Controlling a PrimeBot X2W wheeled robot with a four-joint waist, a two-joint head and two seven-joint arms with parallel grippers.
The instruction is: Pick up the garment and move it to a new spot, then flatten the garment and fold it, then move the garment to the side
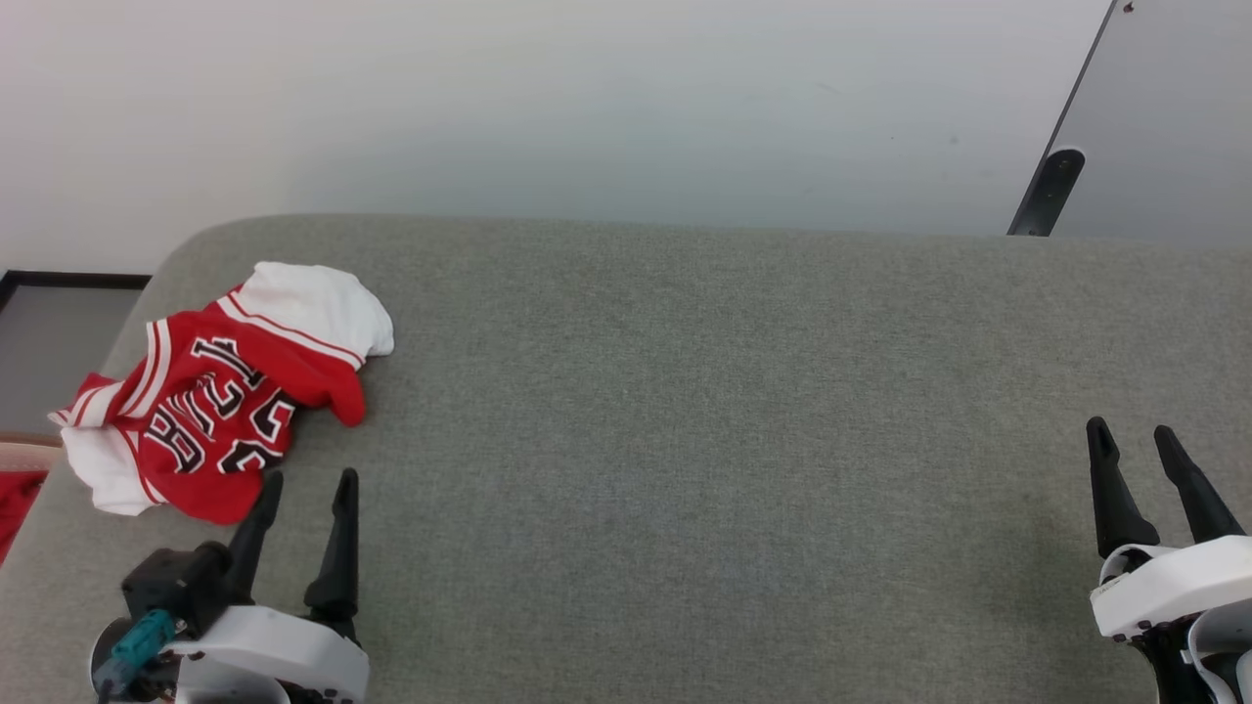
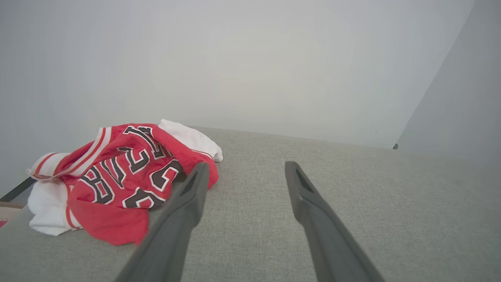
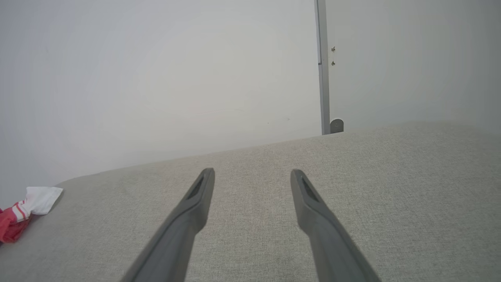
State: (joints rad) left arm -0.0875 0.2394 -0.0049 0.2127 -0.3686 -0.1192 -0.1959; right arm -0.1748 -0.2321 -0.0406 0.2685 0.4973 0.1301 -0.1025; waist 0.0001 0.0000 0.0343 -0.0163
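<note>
I see the crumpled red-and-white jersey near the left edge of the grey upholstered surface, just ahead of my left gripper; it and my right gripper are spread wide, empty.

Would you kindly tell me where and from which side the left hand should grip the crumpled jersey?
Probably the bunched red fold on the garment's right edge, coming from the robot's side with the open left hand; it stands proud of the grey surface and lies nearest.
</note>
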